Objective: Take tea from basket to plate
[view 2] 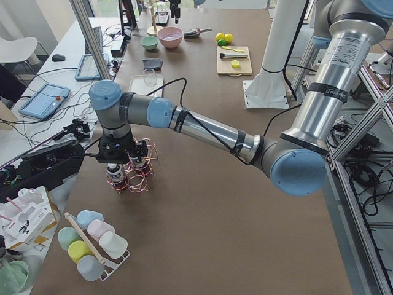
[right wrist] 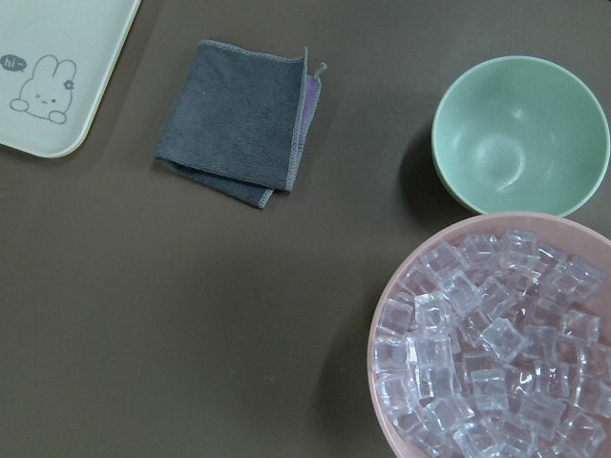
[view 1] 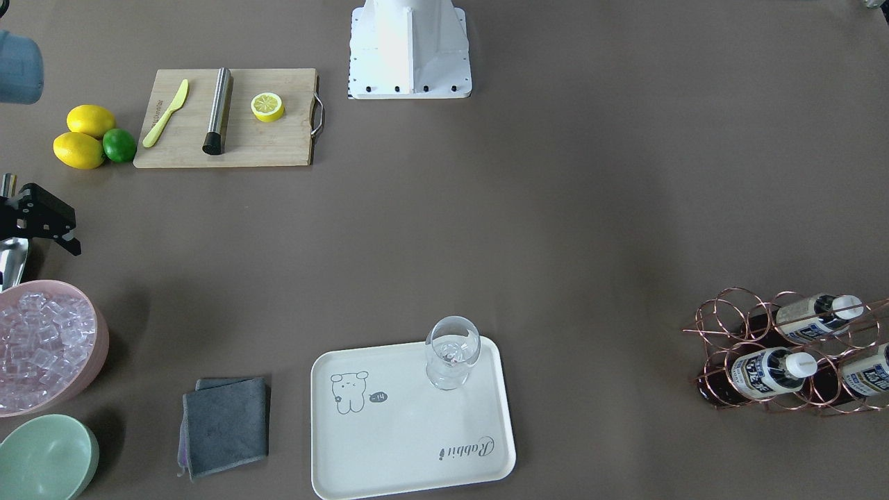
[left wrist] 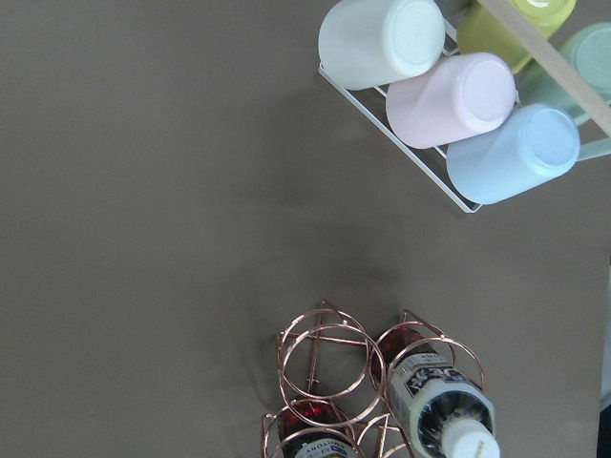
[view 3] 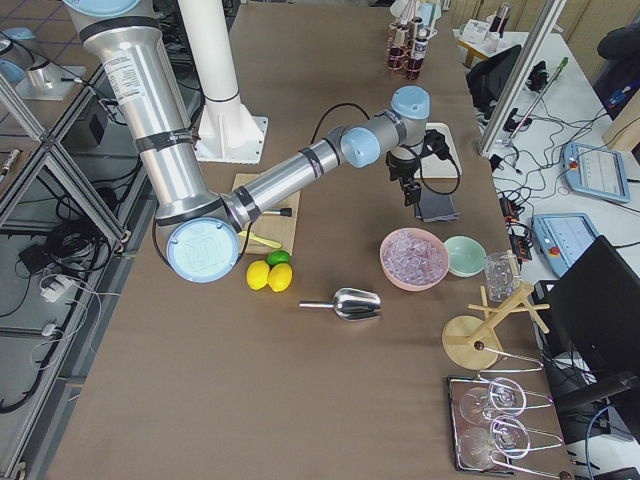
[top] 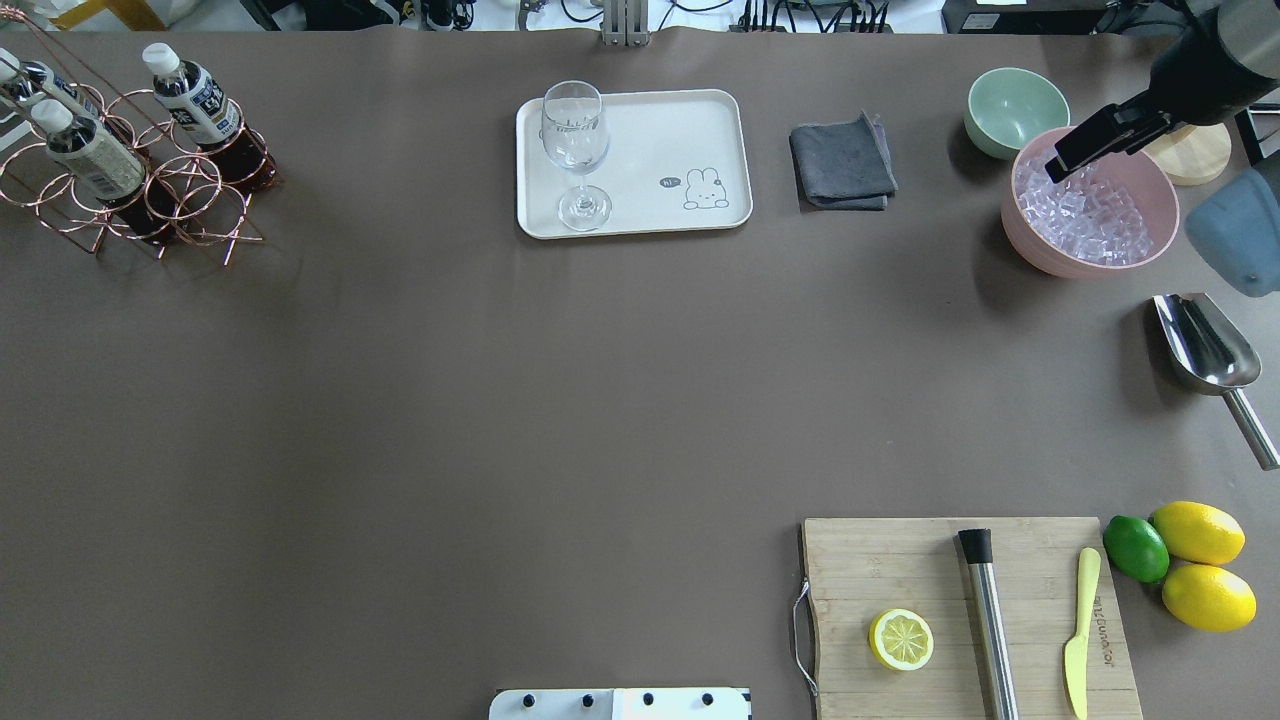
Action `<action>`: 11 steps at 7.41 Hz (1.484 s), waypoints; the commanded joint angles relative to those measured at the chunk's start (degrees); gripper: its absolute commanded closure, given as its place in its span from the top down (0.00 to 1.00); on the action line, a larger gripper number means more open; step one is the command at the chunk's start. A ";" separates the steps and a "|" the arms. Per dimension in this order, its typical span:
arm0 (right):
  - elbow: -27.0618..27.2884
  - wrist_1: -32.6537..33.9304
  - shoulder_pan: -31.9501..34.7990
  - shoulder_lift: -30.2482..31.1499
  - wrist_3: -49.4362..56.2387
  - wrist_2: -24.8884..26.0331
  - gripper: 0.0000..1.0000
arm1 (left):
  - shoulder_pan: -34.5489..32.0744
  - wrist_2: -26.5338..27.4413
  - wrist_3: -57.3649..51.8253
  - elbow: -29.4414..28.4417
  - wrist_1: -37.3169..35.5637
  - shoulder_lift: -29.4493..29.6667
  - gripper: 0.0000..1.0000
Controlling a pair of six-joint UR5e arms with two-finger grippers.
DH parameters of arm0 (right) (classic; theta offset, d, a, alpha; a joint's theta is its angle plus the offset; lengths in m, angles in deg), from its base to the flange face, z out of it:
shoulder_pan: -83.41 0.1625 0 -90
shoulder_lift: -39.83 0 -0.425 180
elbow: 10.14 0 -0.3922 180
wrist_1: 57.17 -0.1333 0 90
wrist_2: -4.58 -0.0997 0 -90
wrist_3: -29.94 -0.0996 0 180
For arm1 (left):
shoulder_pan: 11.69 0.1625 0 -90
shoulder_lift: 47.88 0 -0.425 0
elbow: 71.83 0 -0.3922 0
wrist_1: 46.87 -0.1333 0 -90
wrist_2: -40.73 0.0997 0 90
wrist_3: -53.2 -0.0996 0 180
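Note:
The copper wire basket stands at the table's far left corner and holds three tea bottles with white caps. The left wrist view looks down on the basket and two tea bottles. My left gripper hangs right over the bottles in the exterior left view; it is open. The cream plate lies far centre with an empty wine glass on it. My right gripper hovers over the pink ice bowl, with its jaws open.
A green bowl and a folded grey cloth lie between the plate and the ice bowl. A metal scoop rests at the right edge. The cutting board holds a lemon half, a muddler and a knife. A rack of cups stands beyond the basket.

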 commanded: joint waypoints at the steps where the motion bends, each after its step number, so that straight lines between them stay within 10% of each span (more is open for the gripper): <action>1: 1.07 -0.90 -1.22 -1.08 -0.71 -7.95 1.00 | 2.14 -0.30 3.55 -6.33 -0.22 7.41 0.98; 11: 0.98 -7.67 -2.28 0.22 -7.13 -8.60 1.00 | 8.39 2.07 8.12 -8.11 -0.13 11.92 0.97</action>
